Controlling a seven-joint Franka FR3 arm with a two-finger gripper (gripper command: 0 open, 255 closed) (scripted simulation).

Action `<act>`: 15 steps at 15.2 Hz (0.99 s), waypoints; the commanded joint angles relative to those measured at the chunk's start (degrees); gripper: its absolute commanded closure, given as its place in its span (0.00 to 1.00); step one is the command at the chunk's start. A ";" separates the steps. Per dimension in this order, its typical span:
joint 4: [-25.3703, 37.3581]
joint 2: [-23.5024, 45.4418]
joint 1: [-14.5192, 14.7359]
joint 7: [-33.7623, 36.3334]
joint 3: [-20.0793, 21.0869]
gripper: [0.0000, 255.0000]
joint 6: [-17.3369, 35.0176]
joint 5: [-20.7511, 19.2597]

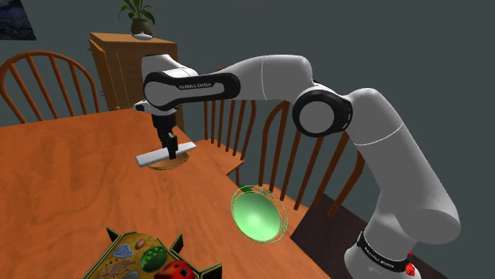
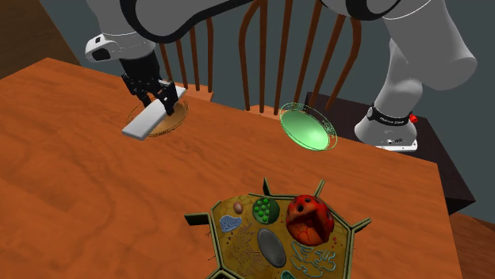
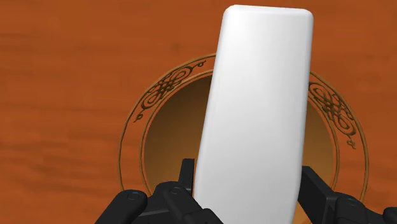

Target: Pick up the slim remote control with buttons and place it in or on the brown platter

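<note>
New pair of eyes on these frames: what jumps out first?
First, the plain white remote, clasped in the black gripper and held right over the ornate brown platter on the wooden table. Next comes the translucent green bowl, perched at the table edge by the chairs. Then the spiky tray of coloured lumps, one of them a red lump, at the second exterior view's bottom.

Centre of platter (image 3: pixel 132 149) behind remote (image 3: pixel 254 108)

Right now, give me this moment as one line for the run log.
phase: placing | gripper: shut on white remote | white remote: over brown platter, not yet released | surface: wooden table
</note>
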 commanded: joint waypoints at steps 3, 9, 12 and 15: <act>-0.09 0.15 0.04 0.05 0.00 1.00 0.33 -0.02; -0.05 0.17 0.05 0.05 0.00 0.00 0.31 -0.02; -0.05 0.17 0.05 0.05 0.00 0.00 0.30 -0.02; 4.46 0.54 0.35 -0.12 0.00 0.00 -3.81 0.01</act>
